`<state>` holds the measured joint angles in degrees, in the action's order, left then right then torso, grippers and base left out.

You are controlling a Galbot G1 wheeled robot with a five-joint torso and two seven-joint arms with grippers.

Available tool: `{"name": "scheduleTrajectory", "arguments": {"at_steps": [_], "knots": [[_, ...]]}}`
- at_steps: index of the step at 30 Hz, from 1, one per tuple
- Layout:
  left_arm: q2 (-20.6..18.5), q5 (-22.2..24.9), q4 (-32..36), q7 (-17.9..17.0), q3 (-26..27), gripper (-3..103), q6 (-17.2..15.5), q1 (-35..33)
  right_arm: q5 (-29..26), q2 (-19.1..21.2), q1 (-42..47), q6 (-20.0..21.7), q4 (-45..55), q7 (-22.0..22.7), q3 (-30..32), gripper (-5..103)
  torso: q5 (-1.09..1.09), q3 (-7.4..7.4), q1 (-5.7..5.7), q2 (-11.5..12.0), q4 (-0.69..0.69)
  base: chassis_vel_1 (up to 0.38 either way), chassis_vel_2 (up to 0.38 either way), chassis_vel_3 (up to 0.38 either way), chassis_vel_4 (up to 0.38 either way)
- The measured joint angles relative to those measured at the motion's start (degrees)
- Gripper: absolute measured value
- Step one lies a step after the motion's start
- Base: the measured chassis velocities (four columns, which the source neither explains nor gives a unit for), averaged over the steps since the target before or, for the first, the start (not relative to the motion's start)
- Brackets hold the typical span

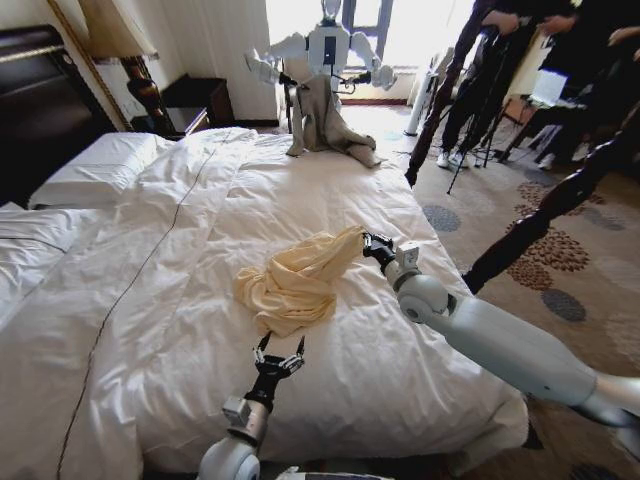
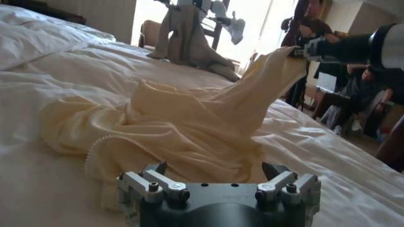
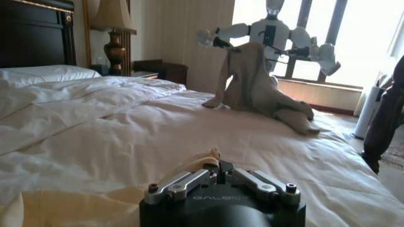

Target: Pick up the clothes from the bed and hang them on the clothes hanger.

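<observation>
The clothes (image 1: pixel 295 282), a pale cream-yellow top, lie crumpled near the middle of the bed (image 1: pixel 150 260), which has a rumpled white duvet. My right gripper (image 1: pixel 366 243) is shut on one edge of the top and holds that edge a little above the duvet; the pinched fabric (image 3: pixel 205 161) shows between its fingers. In the left wrist view the raised edge (image 2: pixel 277 64) rises toward the right gripper (image 2: pixel 302 48). My left gripper (image 1: pixel 279 352) hovers open just in front of the pile (image 2: pixel 177 132), apart from it. The clothes hanger is out of view.
Another white robot (image 1: pixel 325 45) stands beyond the bed's far end holding a grey-beige garment (image 1: pixel 325 125) that drapes onto the duvet. Pillows (image 1: pixel 95 165), a dark headboard (image 1: pixel 35 100) and a lamp (image 1: pixel 135 60) are on the left. People and tripods stand on the patterned carpet (image 1: pixel 540 250) to the right.
</observation>
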<state>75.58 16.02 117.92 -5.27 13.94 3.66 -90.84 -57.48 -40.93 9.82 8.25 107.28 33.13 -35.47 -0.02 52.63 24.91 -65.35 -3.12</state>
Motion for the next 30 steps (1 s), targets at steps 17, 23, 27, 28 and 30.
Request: {"name": "scheduleTrajectory", "arguments": {"at_steps": [17,23,27,28,30], "knots": [[-3.56,1.71,-10.6,-4.72,-12.16,100,-1.62,14.2,3.02,-11.34,-2.27,-0.18,-9.31,-0.61,-1.93,0,-0.02,0.0,0.0,0.0,0.02,0.0,0.0,0.0,0.0],[-3.25,4.6,-13.29,-9.22,-15.82,100,-2.93,19.68,3.49,-10.23,-0.73,-0.18,-9.19,-0.45,-0.53,0,0.01,0.0,0.0,0.0,0.0,0.0,0.0,0.0,0.0],[-3.08,5.49,-14.45,-10.06,-16.59,100,-3.26,22.44,3.64,-9.2,-0.14,-0.18,-8.63,-0.44,-0.42,0,0.01,0.0,0.0,0.0,-0.01,0.0,0.0,0.0,0.0],[-2.95,5.62,-15.29,-10.43,-16.84,100,-3.28,23.69,3.66,-8.82,0.06,-0.17,-8.41,-0.44,-0.4,0,0.0,0.0,0.0,0.0,-0.01,0.0,0.0,0.0,0.0],[-2.62,5.73,-17.12,-10.82,-17.38,100,-3.25,26.43,3.66,-8.39,0.3,-0.16,-8.14,-0.36,-0.37,0,0.01,0.0,0.0,0.0,-0.01,0.0,0.0,0.0,0.0]]}}
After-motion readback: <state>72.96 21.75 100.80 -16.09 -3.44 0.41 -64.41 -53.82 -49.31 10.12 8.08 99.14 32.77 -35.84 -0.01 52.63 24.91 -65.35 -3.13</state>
